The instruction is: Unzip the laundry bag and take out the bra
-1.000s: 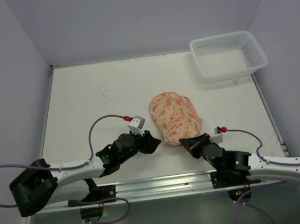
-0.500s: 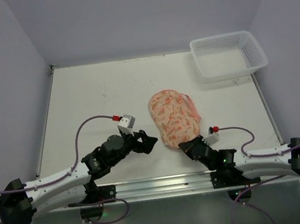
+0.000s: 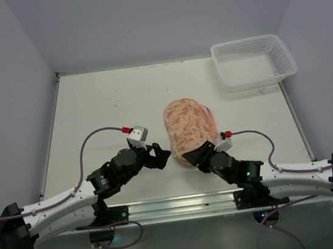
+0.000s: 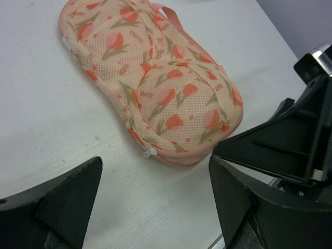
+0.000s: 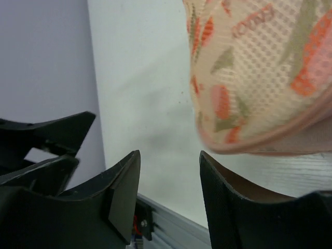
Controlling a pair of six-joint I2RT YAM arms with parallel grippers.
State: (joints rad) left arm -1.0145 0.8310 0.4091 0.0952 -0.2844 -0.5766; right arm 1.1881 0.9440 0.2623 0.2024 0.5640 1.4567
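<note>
- The laundry bag (image 3: 190, 126) is lying zipped on the bench (image 3: 102, 102), long axis running away from the arms.
- Left gripper (image 3: 164, 156), wide open and empty, is hovering beside its near end.
- Right gripper (image 3: 187, 158), half-open and empty, is hovering nearer.

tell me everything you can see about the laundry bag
The laundry bag is a soft, rounded pouch of peach mesh fabric with orange-pink flower print and pink trim. A small white zip pull sits on its near edge; the zip looks shut. A pink loop shows at the far end. It lies domed side up on the table, the open right gripper at its near end, contact unclear.
</note>
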